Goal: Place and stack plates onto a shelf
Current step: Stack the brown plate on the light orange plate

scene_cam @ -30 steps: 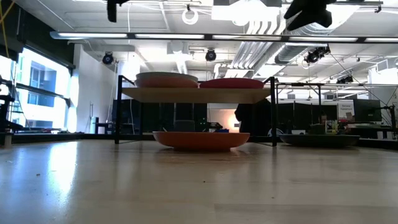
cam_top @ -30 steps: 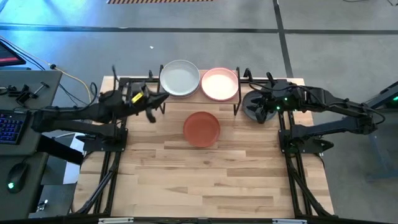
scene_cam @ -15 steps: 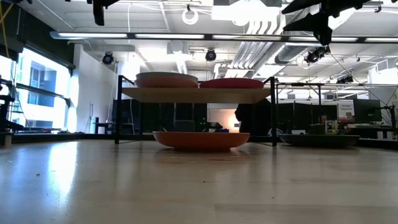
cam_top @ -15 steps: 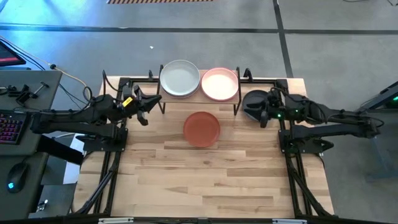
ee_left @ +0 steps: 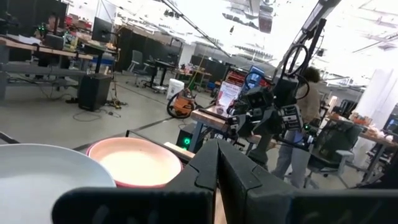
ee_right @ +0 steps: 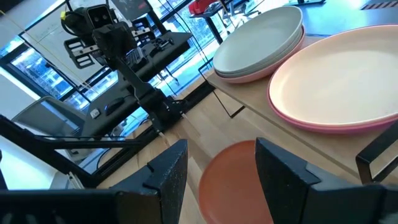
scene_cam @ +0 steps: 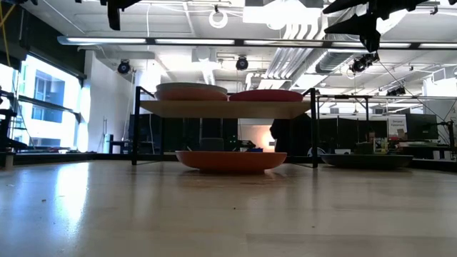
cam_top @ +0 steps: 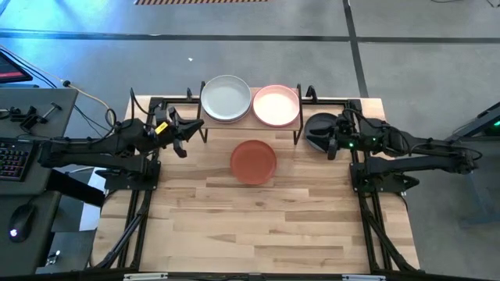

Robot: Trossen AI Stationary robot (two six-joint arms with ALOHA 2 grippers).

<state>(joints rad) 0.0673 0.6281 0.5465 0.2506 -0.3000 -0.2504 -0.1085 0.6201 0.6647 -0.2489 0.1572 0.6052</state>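
The shelf [cam_top: 251, 119] stands at the table's far edge. On its wood top [scene_cam: 228, 108] a pale grey-white plate [cam_top: 226, 98] lies on another plate, and a light pink plate [cam_top: 276, 105] sits beside them. A terracotta plate [cam_top: 253, 161] rests flat on the table just in front of the shelf. A dark grey plate [cam_top: 319, 123] lies on the table right of the shelf. My left gripper [cam_top: 190, 129] hovers shut left of the shelf, fingers together in its wrist view [ee_left: 216, 149]. My right gripper [cam_top: 326, 141] hovers part open over the dark grey plate and holds nothing [ee_right: 222, 152].
Black arm frames run along the table's left and right edges [cam_top: 141, 195]. The near half of the tabletop [cam_top: 250, 226] is bare wood. A desk with a keyboard [cam_top: 16, 156] stands off the table's left side. A person [ee_left: 298, 137] shows in the room beyond.
Only my left arm has drawn back. My left gripper moved a little toward the table's left edge, away from the shelf. My right gripper turned almost in place over the dark grey plate, and more of that plate shows now. The plates have stayed put.
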